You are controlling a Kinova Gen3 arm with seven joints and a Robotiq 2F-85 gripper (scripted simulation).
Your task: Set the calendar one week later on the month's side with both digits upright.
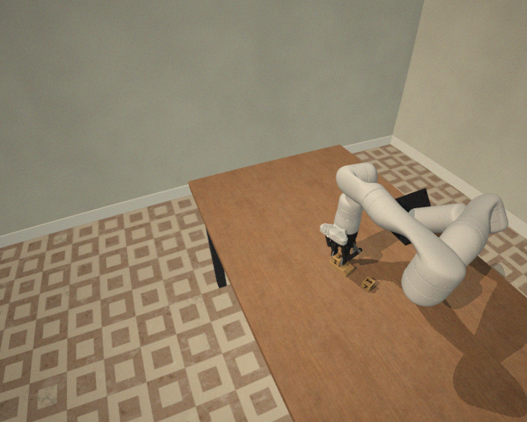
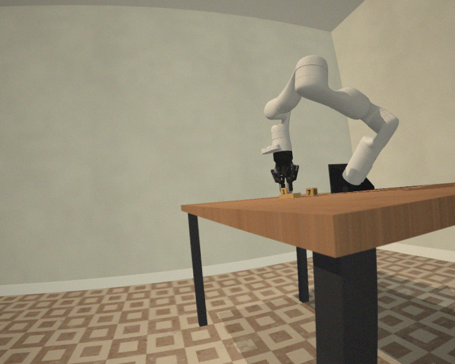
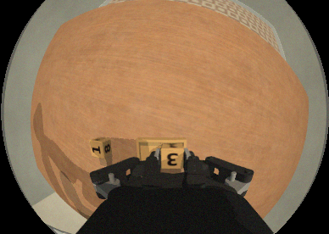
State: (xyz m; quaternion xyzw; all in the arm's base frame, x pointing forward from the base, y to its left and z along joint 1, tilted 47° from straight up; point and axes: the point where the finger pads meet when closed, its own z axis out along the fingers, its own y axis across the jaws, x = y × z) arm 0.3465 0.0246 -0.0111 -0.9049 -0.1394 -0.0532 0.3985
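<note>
One wooden cube (image 1: 336, 260) (image 2: 284, 191) (image 3: 172, 159) is at one end of the tray (image 1: 347, 271) (image 2: 294, 195) (image 3: 161, 139), the left end in the exterior view. It has a 3 on top in the wrist view and a 1 on its side in the exterior view. Whether its base touches the tray floor is hidden. My gripper (image 1: 338, 258) (image 2: 286, 189) (image 3: 171, 154) points down and is shut on this cube, one finger on each side. The other cube (image 1: 368, 284) (image 2: 311, 192) (image 3: 100, 147) lies on the table outside the tray. Its faces show 7 and 0 in the exterior view. The month's name is not legible.
The wooden table (image 1: 300, 299) (image 2: 259, 215) (image 3: 170, 71) carries everything. The loose cube is a short way beyond the tray's other end. A black panel (image 1: 414, 201) (image 2: 337, 177) stands behind, near the arm's base. The table's edge is left of the tray in the top view.
</note>
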